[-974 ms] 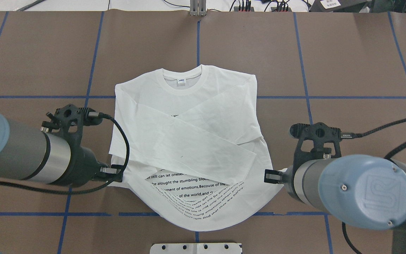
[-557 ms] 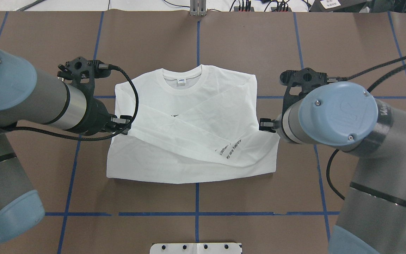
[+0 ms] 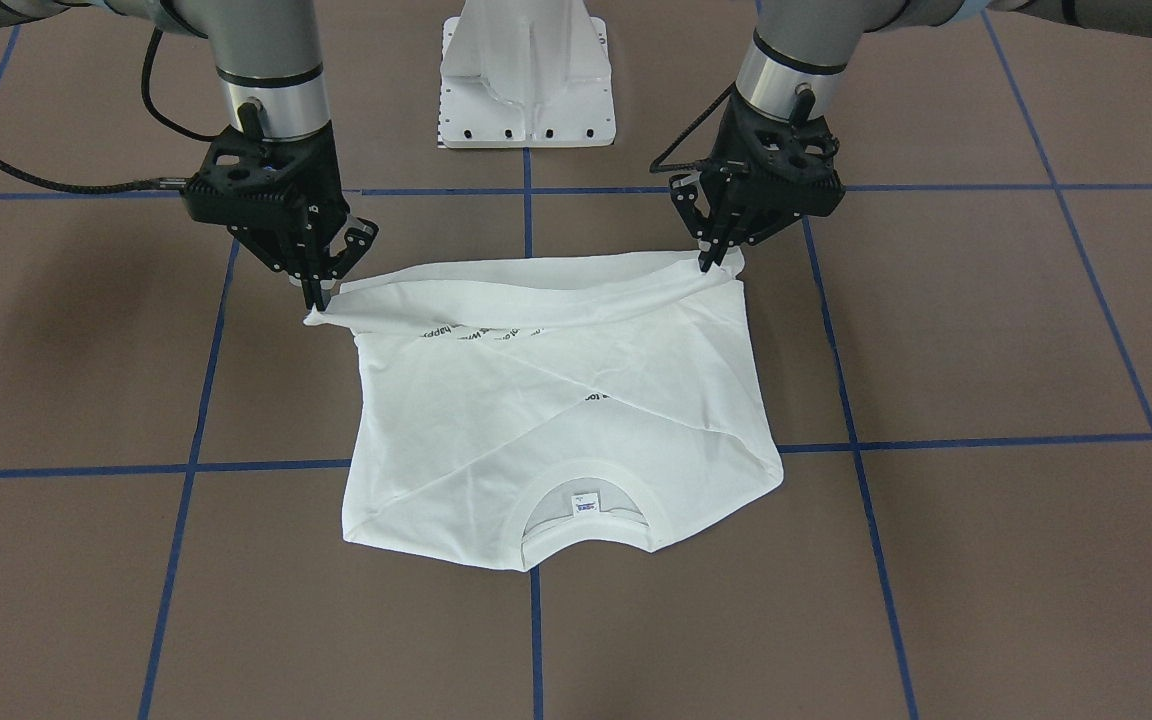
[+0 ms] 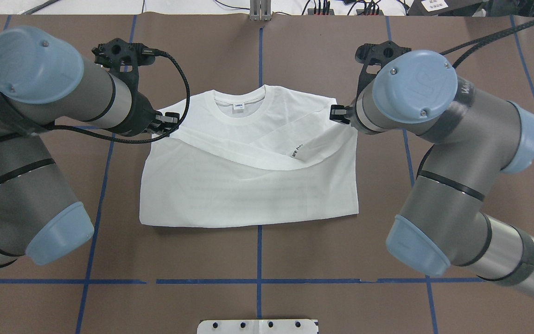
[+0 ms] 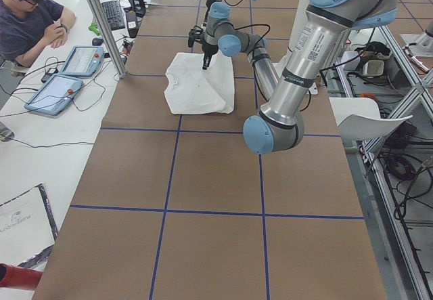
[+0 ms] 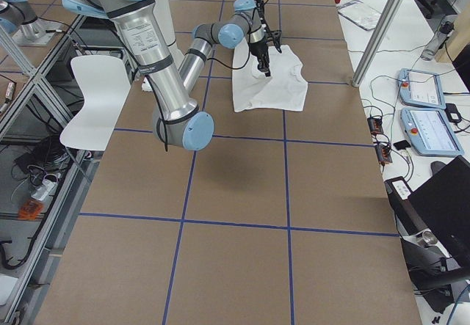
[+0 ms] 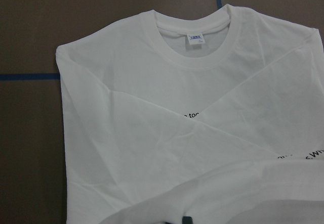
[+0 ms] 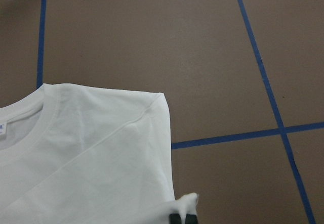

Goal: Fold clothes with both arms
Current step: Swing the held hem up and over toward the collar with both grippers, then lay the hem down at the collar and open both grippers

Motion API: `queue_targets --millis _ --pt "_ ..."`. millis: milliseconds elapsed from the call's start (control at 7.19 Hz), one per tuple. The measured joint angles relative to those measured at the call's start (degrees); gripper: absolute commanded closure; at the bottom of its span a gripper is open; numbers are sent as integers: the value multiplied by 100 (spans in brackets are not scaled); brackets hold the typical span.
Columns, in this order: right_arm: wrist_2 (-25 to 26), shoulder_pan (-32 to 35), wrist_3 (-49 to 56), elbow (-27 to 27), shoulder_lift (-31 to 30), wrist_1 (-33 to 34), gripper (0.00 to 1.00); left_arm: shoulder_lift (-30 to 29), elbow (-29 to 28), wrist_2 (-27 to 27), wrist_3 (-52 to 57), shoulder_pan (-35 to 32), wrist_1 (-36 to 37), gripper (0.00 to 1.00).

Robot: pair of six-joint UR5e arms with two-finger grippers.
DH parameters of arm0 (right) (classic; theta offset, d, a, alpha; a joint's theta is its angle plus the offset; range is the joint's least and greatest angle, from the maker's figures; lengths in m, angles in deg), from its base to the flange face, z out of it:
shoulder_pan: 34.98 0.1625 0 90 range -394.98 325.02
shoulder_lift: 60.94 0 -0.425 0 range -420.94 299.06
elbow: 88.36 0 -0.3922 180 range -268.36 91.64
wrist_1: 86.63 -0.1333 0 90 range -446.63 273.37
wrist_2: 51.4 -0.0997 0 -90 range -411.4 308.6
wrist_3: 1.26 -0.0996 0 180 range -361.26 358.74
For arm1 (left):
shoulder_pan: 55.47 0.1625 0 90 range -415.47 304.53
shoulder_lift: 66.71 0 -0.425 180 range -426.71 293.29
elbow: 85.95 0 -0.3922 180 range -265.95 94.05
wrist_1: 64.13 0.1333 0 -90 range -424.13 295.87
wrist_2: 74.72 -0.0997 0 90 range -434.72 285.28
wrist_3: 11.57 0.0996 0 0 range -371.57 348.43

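Note:
The white long-sleeved shirt [image 4: 248,185] lies on the brown table with its collar [image 4: 239,113] at the far side and its sleeves crossed over the chest. Its lower half is doubled over toward the collar, and a little black text shows under the raised edge [image 3: 456,330]. My left gripper [image 4: 170,126] is shut on the hem's left corner, seen in the front view on the right. My right gripper [image 4: 336,113] is shut on the other hem corner, and the right gripper [image 3: 318,300] holds it well above the table. The hem sags between them.
Blue tape lines [image 4: 259,51] grid the brown table. The white pedestal base [image 3: 526,80] stands behind the shirt on the robot's side. A person [image 5: 30,15] sits at a side desk with tablets [image 5: 67,73]. A white chair [image 6: 95,97] stands beside the table.
Both grippers have carried the hem from the near side up toward the collar. The lower half now covers the text block and the crossed sleeves, and the fold line has moved farther away.

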Motion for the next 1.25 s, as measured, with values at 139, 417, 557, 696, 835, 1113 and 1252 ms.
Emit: queue_targets --millis 139,417,557,696,835,1113,1252 --pt "5 17 -3 -360 239 -81 100 -7 -319 -13 178 -125 -272 100" --pt "31 24 5 -788 428 -146 100 -12 -1140 -18 549 -384 -1023 100" --pt "50 25 7 -1086 494 -334 100 -13 -1598 -31 642 -479 -1453 100" --pt "56 28 8 -1493 528 -756 100 -27 -1983 -102 694 -519 -1770 100" --pt "56 43 19 -1821 516 -1169 100 -74 -2286 -217 716 -529 -1948 100" --pt "27 126 52 -2023 494 -1421 100 -163 -2611 -359 730 -514 -2049 100" --pt "12 166 76 -2040 462 -1441 100 -189 -2672 -404 730 -475 -2060 100"
